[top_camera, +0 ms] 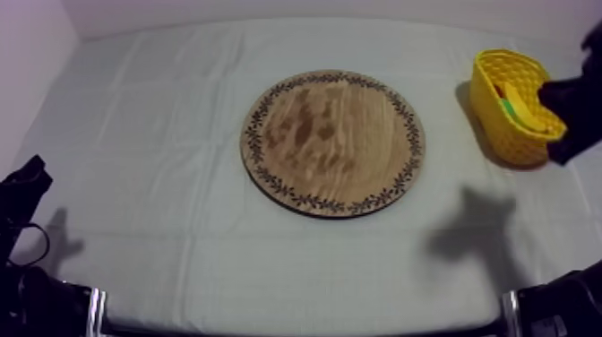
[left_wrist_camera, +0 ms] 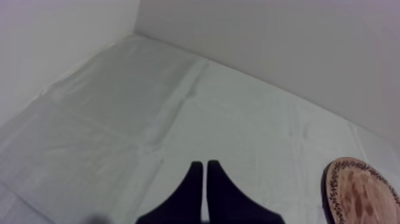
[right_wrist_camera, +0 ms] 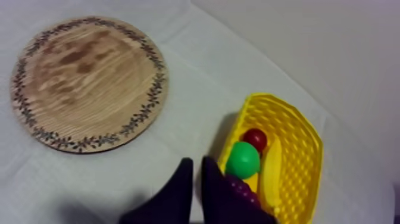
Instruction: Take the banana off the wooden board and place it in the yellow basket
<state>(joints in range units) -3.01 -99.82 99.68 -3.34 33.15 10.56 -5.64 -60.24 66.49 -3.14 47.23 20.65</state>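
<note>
The round wooden board (top_camera: 333, 142) lies bare in the middle of the table, with no fruit on it. The yellow basket (top_camera: 511, 108) stands at the right. In the right wrist view the banana (right_wrist_camera: 272, 173) lies inside the basket (right_wrist_camera: 297, 149), beside a green pear (right_wrist_camera: 244, 159), a small red fruit (right_wrist_camera: 256, 139) and dark grapes (right_wrist_camera: 241, 187). My right gripper (right_wrist_camera: 196, 170) hangs shut and holds nothing, just beside the basket's near rim. My right arm (top_camera: 573, 116) reaches over the basket's right side. My left gripper (left_wrist_camera: 202, 176) is shut on nothing, low at the left.
The board's patterned rim (left_wrist_camera: 357, 190) shows beyond my left gripper. Grey-white cloth (top_camera: 161, 134) covers the table, with walls behind and to the left. My left arm (top_camera: 25, 188) rests at the table's front left.
</note>
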